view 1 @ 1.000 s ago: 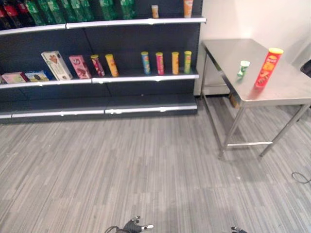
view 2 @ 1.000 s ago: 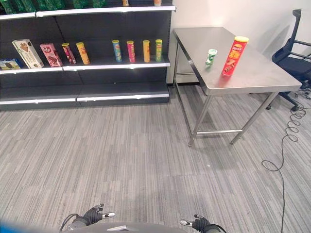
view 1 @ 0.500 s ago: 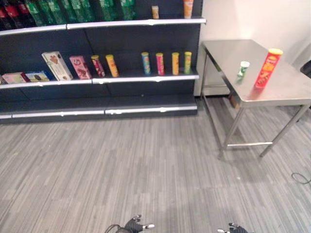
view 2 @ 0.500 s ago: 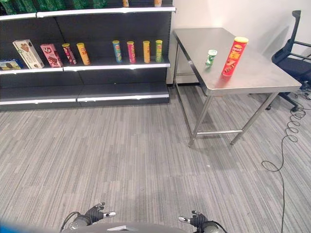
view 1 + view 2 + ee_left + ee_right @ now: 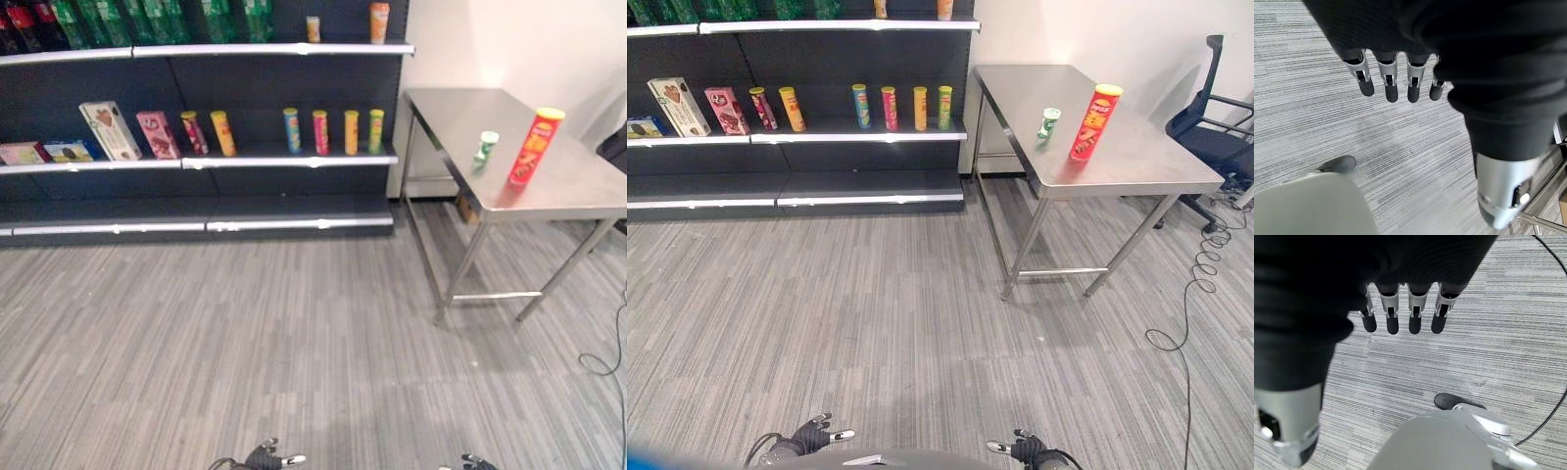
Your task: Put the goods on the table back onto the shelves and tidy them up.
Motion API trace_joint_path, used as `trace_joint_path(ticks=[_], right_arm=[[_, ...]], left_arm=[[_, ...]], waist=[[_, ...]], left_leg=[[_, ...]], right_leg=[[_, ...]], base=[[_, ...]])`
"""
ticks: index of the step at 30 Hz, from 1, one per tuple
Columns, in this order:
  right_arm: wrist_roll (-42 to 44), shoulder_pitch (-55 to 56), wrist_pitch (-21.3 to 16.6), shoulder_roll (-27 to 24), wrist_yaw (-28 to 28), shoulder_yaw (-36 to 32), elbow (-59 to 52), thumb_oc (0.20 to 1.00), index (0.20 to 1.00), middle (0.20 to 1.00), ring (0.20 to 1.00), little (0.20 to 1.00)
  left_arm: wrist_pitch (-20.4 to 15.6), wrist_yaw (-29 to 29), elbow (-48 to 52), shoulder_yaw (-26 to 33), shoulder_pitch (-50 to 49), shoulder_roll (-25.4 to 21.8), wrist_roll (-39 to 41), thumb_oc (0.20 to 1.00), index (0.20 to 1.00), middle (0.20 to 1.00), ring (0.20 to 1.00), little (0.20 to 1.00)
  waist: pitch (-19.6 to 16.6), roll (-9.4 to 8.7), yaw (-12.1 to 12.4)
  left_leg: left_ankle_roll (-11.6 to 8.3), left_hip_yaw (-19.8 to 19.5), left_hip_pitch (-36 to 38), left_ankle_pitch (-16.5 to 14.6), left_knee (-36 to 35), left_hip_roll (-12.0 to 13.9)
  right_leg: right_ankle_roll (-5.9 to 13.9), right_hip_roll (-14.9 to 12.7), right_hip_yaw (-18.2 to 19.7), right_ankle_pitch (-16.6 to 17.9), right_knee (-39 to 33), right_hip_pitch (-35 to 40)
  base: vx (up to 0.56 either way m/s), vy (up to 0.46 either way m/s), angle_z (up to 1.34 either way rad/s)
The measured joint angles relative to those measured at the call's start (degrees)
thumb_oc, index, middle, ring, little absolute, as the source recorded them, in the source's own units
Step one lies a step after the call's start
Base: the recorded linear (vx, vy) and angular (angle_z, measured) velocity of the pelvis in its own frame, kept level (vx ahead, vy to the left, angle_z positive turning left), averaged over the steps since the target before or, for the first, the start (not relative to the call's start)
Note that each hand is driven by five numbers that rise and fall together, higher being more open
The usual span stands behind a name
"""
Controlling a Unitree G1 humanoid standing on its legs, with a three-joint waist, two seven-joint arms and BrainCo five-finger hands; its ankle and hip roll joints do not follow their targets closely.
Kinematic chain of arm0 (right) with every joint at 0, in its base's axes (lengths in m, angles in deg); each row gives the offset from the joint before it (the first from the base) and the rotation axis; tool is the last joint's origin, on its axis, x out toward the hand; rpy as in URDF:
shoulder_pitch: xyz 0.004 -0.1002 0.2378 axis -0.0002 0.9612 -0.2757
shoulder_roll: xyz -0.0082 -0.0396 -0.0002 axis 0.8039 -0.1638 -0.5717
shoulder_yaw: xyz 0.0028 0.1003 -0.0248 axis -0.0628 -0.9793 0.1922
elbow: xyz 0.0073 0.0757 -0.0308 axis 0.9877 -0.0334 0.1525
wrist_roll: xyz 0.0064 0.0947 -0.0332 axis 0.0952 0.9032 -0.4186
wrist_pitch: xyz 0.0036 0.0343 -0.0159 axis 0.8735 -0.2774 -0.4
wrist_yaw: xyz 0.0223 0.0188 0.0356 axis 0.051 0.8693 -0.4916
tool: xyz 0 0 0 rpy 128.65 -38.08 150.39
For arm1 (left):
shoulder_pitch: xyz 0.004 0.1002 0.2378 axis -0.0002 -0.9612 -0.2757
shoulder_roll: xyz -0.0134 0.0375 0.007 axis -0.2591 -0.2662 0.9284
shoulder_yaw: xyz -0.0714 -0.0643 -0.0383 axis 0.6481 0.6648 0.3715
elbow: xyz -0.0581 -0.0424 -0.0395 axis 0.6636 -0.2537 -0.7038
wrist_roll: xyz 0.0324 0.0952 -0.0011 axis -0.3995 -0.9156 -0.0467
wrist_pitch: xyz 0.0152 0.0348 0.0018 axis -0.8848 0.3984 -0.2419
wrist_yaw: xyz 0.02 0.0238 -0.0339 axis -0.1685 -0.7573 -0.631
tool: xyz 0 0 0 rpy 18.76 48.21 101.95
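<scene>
- Goods for the task stand on the steel worktop (image 5: 1136, 162), well apart from both hands: a tall red can (image 5: 1090, 122) upright, and a small green-and-white bottle (image 5: 1048, 123) just beside it, nearer the shelves.
- Left robot hand (image 5: 1396, 81) hangs over the floor with fingers straight and released, holding nothing; right robot hand (image 5: 1400, 313) likewise, relaxed and empty.
- Risk, as I judge it: the tall red can is narrow and top-heavy, so a sideways brush on approach would tip it into the bottle or off the worktop's edge.
- Risk: the office chair (image 5: 1215, 127) near the worktop's far side could snag a wide walking path.
- Shelves (image 5: 862, 137) carry a row of slim cans (image 5: 901, 107) upright on the middle level, boxes (image 5: 696, 106) leaning further left, green bottles on top; there is free space between can groups.
</scene>
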Motion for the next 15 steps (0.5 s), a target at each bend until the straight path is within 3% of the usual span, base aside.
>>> trace_joint_path(ticks=[5, 6, 8, 9, 10, 12, 13, 14, 15], right_arm=[[-0.17, -0.74, 0.07, -0.07, 0.16, 0.04, 0.64, 1.000, 1.000, 1.000, 1.000, 1.000], [-0.16, -0.95, 0.06, -0.13, 0.26, 0.02, 1.13, 1.000, 1.000, 1.000, 1.000, 1.000], [-0.06, -1.36, 0.01, -0.42, 0.61, -0.03, 1.92, 1.000, 1.000, 1.000, 1.000, 1.000], [0.15, -1.81, -0.12, -0.48, 0.84, -0.24, 1.88, 1.000, 1.000, 1.000, 1.000, 1.000], [0.18, -3.22, -0.10, -0.22, 1.08, -0.67, 1.72, 1.000, 1.000, 1.000, 1.000, 1.000], [0.25, -2.85, -0.13, 0.02, 1.02, -1.40, 1.36, 1.000, 1.000, 1.000, 1.000, 1.000], [0.24, -3.49, -0.15, -0.08, 1.03, -1.10, 1.33, 1.000, 1.000, 1.000, 1.000, 1.000], [0.22, -3.69, -0.15, -0.26, 1.10, -0.78, 1.49, 1.000, 1.000, 1.000, 1.000, 1.000], [0.23, -3.82, -0.16, -0.13, 1.08, -0.71, 1.50, 1.000, 1.000, 1.000, 1.000, 1.000]], left_arm=[[0.05, 0.09, -0.06, -0.06, 0.20, -0.21, -0.02, 1.000, 1.000, 1.000, 1.000, 1.000], [0.06, 0.10, -0.08, -0.15, 0.65, -0.23, -0.04, 1.000, 1.000, 1.000, 1.000, 1.000], [0.05, 0.14, -0.54, -1.27, 2.24, -0.21, -0.10, 1.000, 1.000, 1.000, 1.000, 1.000], [0.08, 0.14, -0.71, -2.47, 3.12, -0.52, -0.16, 1.000, 1.000, 1.000, 1.000, 1.000], [0.09, 0.24, -1.04, -3.96, 4.06, -0.39, -0.46, 1.000, 1.000, 1.000, 1.000, 1.000], [0.20, 0.20, -0.85, -4.78, 4.24, -0.55, -1.52, 1.000, 1.000, 1.000, 1.000, 1.000], [0.19, 0.27, -0.87, -4.55, 4.24, -0.60, -1.90, 1.000, 1.000, 1.000, 1.000, 1.000], [0.22, 0.39, -1.37, -3.74, 4.64, -0.51, -2.01, 1.000, 1.000, 1.000, 1.000, 1.000], [0.17, 0.41, -2.03, -3.16, 5.42, -0.52, -2.12, 1.000, 1.000, 1.000, 1.000, 1.000]], waist=[[1.00, 0.20, -0.20], [1.46, 0.15, -0.29], [2.83, 0.63, -0.32], [3.96, 0.40, -0.57], [5.58, -0.14, -1.85], [5.75, -0.45, -2.20], [5.95, 0.00, -2.35], [6.18, 0.14, -3.85], [6.38, -0.42, -4.41]], left_leg=[[0.40, 0.23, -1.78, -0.09, 0.27, -0.83], [1.21, 0.19, -1.70, -0.57, 0.16, -1.28], [1.97, 0.18, -1.50, -0.45, -0.22, -1.59], [2.26, 0.30, -0.63, -0.26, -0.80, -2.14], [4.75, 0.09, 0.61, -1.05, -0.57, -2.98], [4.40, -0.18, 0.71, -1.81, -0.44, -3.10], [4.33, -0.18, 0.68, -1.89, -0.56, -2.57], [3.73, -0.24, 0.31, -2.25, -0.65, -1.44], [3.21, -0.36, 0.45, -2.57, -0.68, -1.57]], right_leg=[[1.38, -0.72, 0.58, -2.04, 6.07, -4.62], [2.01, -1.13, 0.64, -3.02, 8.87, -5.94], [3.88, -1.68, 0.85, -4.19, 19.67, -10.92], [5.41, -2.07, 1.55, -3.27, 30.41, -16.63], [8.72, -4.45, 2.31, 1.25, 43.94, -23.97], [8.20, -5.02, 2.74, -0.14, 41.21, -25.55], [8.31, -4.64, 2.86, -1.49, 35.98, -25.23], [9.08, -4.06, 3.67, -0.48, 15.09, -24.04], [9.89, -4.24, 3.86, 0.96, 5.78, -23.55]], base=[[0.02, 0.141, -0.06], [0.04, 0.158, -0.01], [0.05, 0.161, -0.04], [0.34, 0.140, 0.07], [0.42, 0.055, 0.05], [0.42, -0.052, 0.02], [0.37, -0.089, -0.11], [0.40, -0.089, -0.08], [0.36, -0.085, -0.02]])
